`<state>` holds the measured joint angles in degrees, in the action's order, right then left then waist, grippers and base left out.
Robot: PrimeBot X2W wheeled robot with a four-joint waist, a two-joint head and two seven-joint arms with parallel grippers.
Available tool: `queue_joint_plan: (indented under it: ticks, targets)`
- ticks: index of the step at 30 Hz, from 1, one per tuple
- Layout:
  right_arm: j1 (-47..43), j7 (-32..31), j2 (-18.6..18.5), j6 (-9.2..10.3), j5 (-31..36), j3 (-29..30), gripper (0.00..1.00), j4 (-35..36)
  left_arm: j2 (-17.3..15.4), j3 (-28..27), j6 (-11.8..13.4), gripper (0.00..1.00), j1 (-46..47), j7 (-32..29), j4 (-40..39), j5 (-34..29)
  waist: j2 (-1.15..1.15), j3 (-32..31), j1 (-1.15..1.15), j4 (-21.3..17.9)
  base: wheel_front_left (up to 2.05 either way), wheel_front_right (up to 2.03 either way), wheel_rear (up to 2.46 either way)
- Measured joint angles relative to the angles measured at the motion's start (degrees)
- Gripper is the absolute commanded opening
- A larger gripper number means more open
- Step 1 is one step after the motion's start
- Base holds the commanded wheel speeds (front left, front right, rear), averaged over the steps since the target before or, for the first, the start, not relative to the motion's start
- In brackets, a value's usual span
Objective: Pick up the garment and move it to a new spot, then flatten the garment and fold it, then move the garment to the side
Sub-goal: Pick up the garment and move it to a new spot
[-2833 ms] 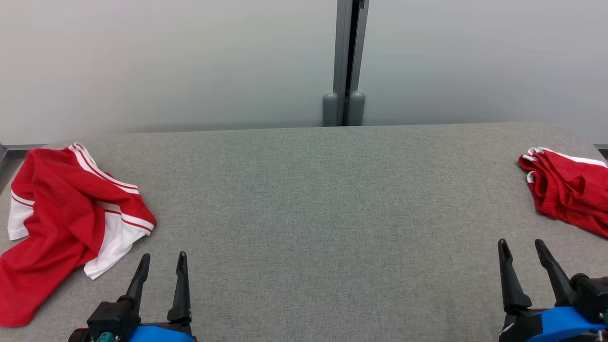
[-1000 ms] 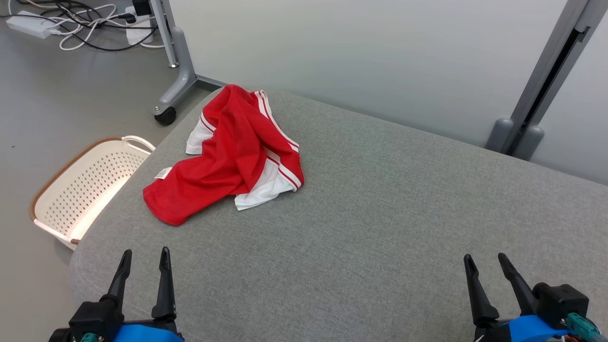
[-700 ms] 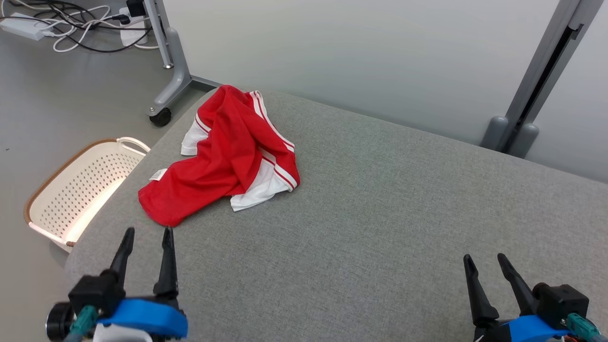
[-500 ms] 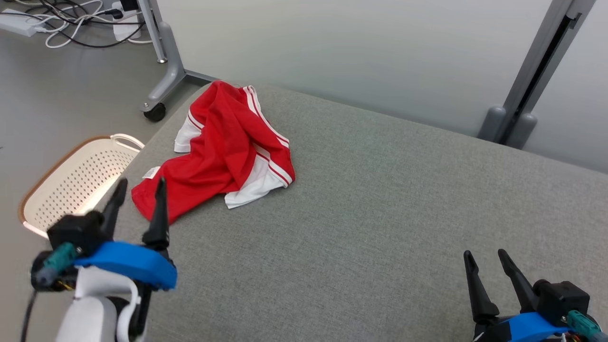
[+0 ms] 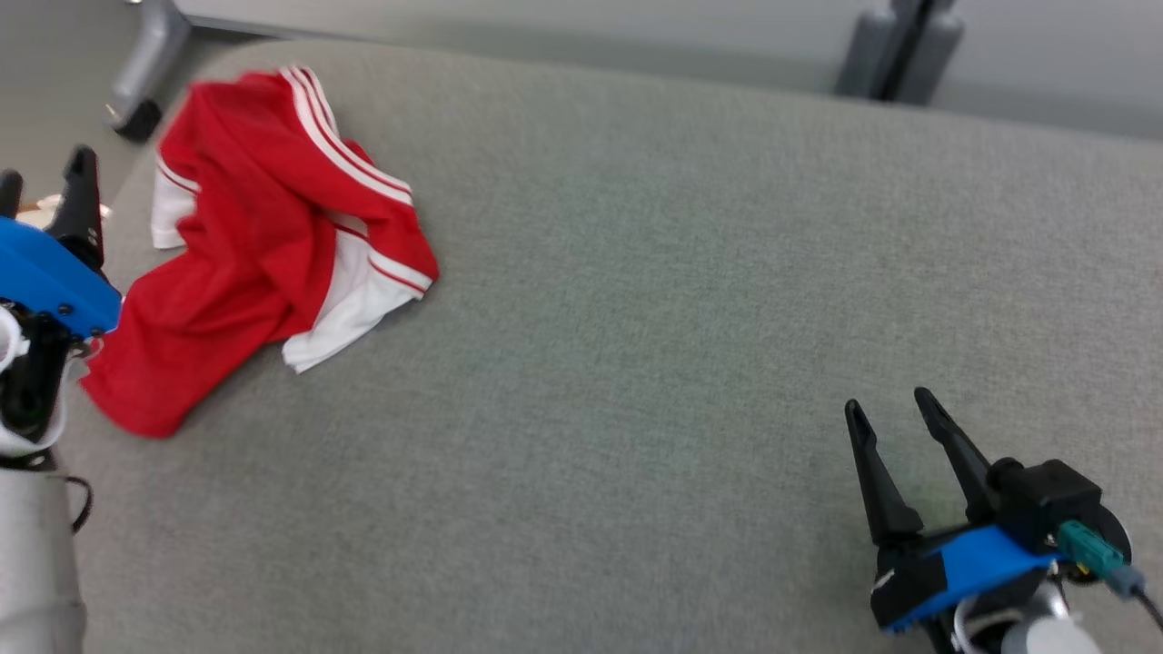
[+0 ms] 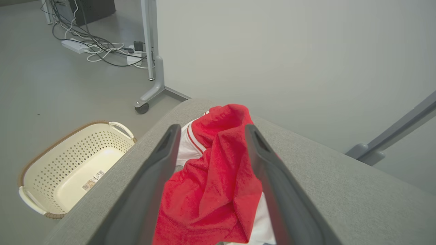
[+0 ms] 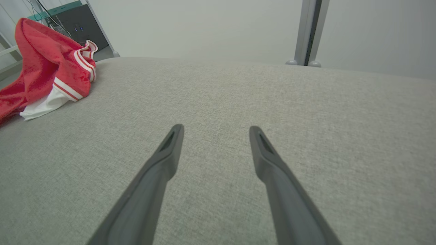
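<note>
Left gripper (image 6: 209, 127), fingers spread, aims at the crumpled red-and-white cloth garment (image 5: 245, 236) on the grey fabric table's (image 5: 636, 272) far-left corner. We read that as lining up the pickup. Right gripper (image 5: 888, 402), spread too, hovers empty over the table's near-right.

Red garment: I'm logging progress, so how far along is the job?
Done: nothing yet; the red garment lies crumpled and unheld at the left end of the table. In hand: the left gripper, fingers open, is lined up on the garment without gripping it; the right gripper hangs open over bare table. Left: picking it up, moving it, flattening, folding and setting it aside.
</note>
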<state>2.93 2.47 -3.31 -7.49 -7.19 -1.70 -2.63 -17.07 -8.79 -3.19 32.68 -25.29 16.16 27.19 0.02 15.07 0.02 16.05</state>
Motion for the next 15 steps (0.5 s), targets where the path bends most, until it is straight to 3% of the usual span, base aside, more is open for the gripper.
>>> queue_joint_plan:
  ticks: [9, 15]
  targets:
    - [3.8, -1.2, -1.9, 0.0, 0.5, -1.6, 1.0, 3.4, -4.0, -3.2, -0.5, 1.0, 6.7, -5.9, 3.3, 5.0, 0.01, 9.9, 0.0, -6.8, 0.0, 0.0, 0.0]
    - [5.4, -1.2, -2.0, 0.0, 0.4, -2.6, 1.0, 4.7, -5.4, -3.3, 2.1, 1.0, 7.7, -8.6, 6.4, 4.4, 0.01, 14.4, 0.0, -9.9, 0.0, 0.0, 0.0]
